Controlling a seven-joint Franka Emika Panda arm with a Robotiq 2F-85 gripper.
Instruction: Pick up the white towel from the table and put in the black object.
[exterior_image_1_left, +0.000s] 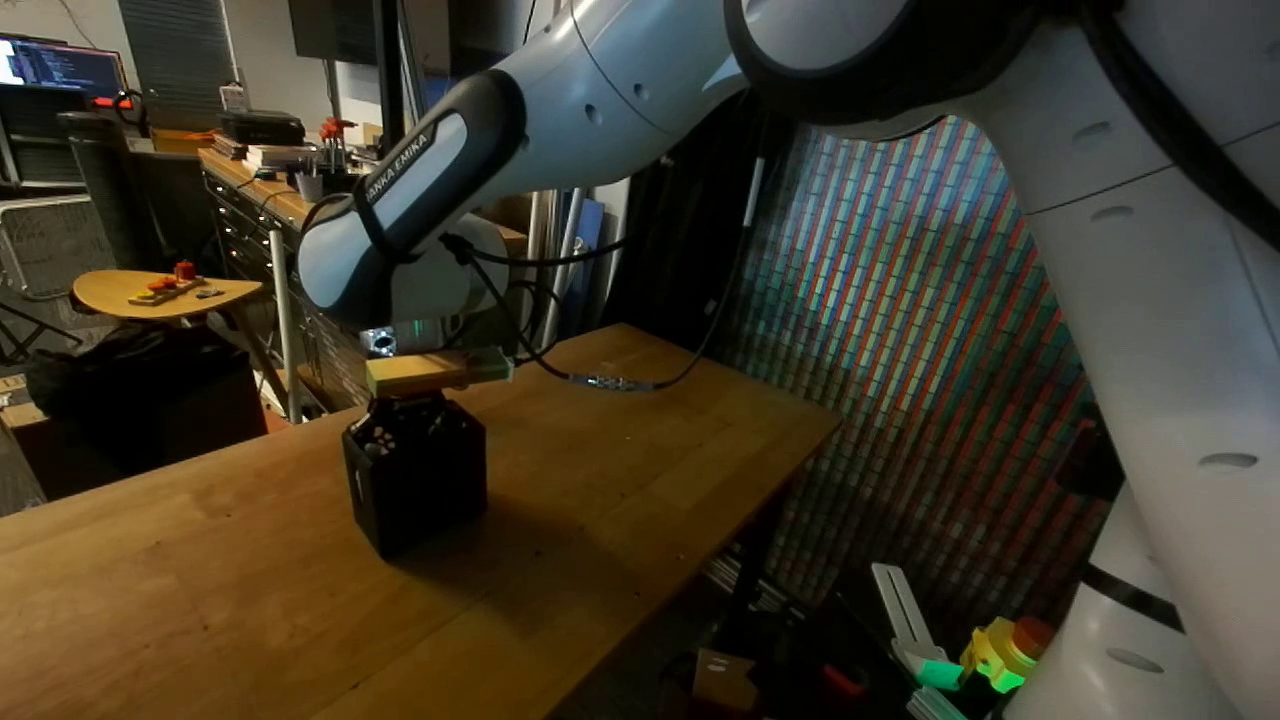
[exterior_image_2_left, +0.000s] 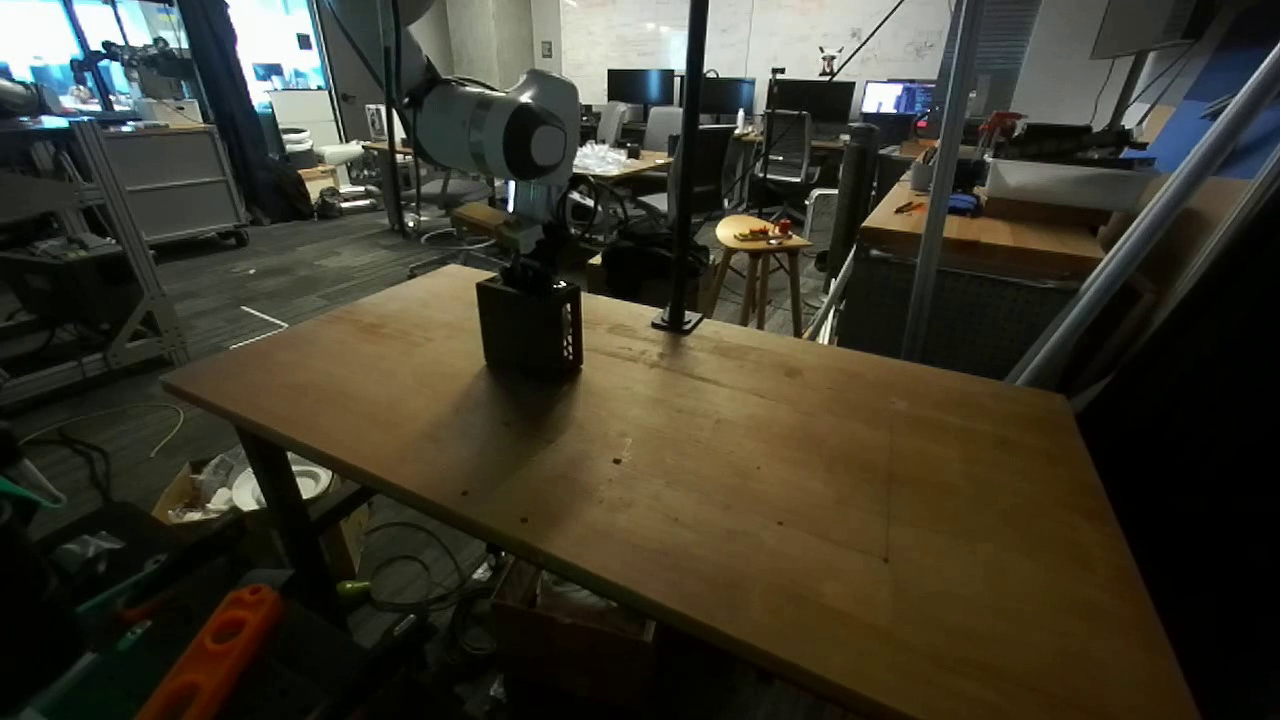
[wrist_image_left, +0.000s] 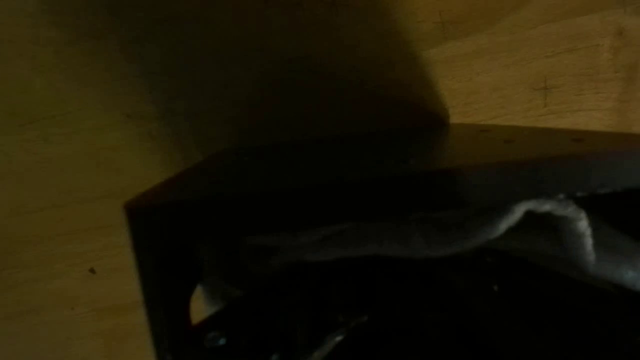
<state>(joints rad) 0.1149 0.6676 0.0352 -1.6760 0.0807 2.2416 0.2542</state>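
Stretching along bin wall (wrist_image_left: 540, 175), inside, white towel (wrist_image_left: 440, 240)

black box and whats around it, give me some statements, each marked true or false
1. In the wrist view, the white towel shows within the walls of the black box. True.
2. The black box is tipped on its side. False: it stands upright on the wooden table.
3. In both exterior views, the end effector is at the black box's open top. True.
4. The wrist view makes plain whether the end effector is shut. False: too dark to tell.
5. A red item sits on the wooden stool. True.
6. The wooden stool stands on the wooden table. False: it stands past the wooden table's edge.
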